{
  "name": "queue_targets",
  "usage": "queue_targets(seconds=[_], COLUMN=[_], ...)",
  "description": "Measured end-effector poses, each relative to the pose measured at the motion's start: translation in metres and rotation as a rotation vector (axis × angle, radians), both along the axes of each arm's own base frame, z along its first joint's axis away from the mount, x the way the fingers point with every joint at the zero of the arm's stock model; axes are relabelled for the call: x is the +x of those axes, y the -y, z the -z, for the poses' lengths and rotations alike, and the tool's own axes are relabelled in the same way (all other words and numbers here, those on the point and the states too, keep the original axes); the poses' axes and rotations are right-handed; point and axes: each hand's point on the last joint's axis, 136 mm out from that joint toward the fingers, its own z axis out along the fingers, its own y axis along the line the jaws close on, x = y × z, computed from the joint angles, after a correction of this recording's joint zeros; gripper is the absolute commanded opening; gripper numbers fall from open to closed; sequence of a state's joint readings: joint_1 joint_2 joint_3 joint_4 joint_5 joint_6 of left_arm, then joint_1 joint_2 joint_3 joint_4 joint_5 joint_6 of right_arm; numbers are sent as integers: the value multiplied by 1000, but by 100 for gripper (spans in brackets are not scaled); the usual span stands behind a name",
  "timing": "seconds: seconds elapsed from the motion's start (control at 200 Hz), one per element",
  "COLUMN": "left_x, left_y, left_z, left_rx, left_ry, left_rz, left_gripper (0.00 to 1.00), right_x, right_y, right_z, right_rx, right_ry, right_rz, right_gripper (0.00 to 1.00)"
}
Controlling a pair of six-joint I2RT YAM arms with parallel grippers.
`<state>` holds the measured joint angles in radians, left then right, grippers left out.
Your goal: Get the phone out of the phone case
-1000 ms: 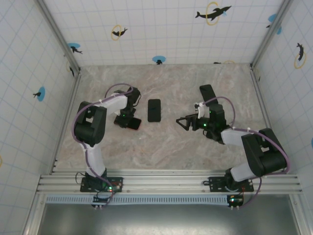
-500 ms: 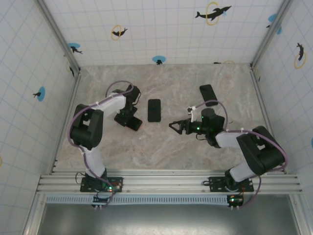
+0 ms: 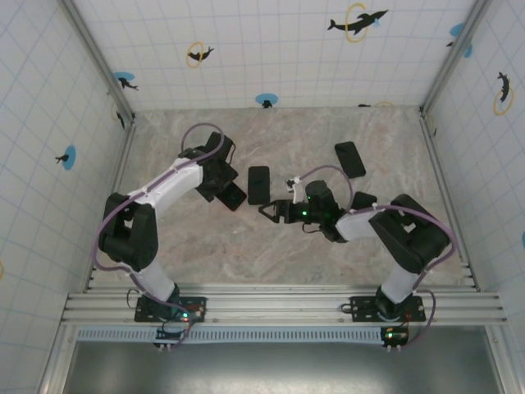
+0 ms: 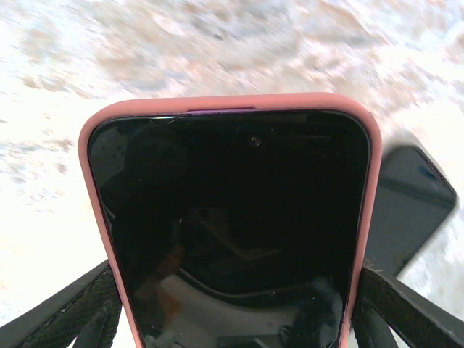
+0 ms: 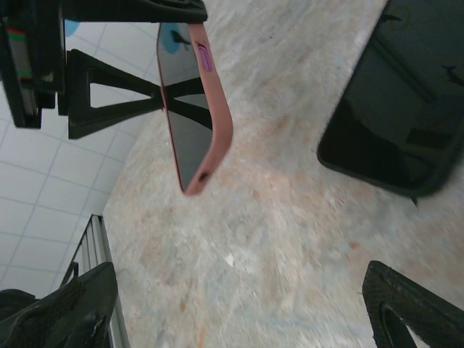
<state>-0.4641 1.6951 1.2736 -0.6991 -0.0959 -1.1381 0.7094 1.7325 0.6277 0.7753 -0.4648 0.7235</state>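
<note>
Left pincer (image 4: 239,315) clamps case (image 4: 290,101) by its sides, phone (image 4: 232,232) inside, held above table (image 4: 217,43). Right pincer (image 5: 239,312) wide, empty, at phone's 4 o'clock in top view. Case likely soft, grippy; phone stiff, slick. Peel at free top corner.

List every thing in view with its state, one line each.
Phone, inside pink case, lifted off table.
Pink case, on the phone.
Left claw, shut on pink case.
Right claw, open, empty.
Centre black phone, flat on table.
Far black phone, flat on table.
</note>
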Motion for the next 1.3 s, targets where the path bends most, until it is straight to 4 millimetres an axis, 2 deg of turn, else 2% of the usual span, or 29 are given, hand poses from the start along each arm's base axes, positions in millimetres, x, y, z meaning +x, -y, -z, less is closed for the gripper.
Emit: queue_targets(seconds=[0.2, 0.35, 0.485, 0.576, 0.656, 0.756, 0.836, 0.996, 1.211, 1.301], left_x=[0, 0, -3, -4, -2, -2, -1, 3, 17, 20], left_y=[30, 40, 45, 48, 50, 49, 50, 51, 67, 68], left_z=[-15, -21, -22, -20, -22, -24, -25, -39, -90, -106], left_rx=[-89, -129, -145, -155, -161, -161, -158, -166, -268, -321], left_ry=[50, 73, 78, 80, 94, 103, 112, 167, 404, 506], left_rz=[103, 140, 162, 171, 174, 175, 187, 203, 271, 287], left_gripper=[59, 59, 59, 61, 66, 87, 97, 98, 98, 98], right_x=[15, 17, 13, 12, 13, 13, 14, 20, 27, 33], right_y=[-24, -33, -39, -40, -40, -40, -40, -33, -11, 1], right_z=[-7, -8, -12, -14, -15, -16, -18, -38, -83, -100], right_rx=[37, 58, 77, 88, 95, 98, 100, 124, 217, 258], right_ry=[9, 5, 11, 1, -2, 0, 3, 28, 59, 64], right_rz=[-14, -32, -51, -50, -45, -44, -36, -4, 50, 91], right_gripper=[67, 44, 18, 9, 6, 2, 0, 0, 0, 0])
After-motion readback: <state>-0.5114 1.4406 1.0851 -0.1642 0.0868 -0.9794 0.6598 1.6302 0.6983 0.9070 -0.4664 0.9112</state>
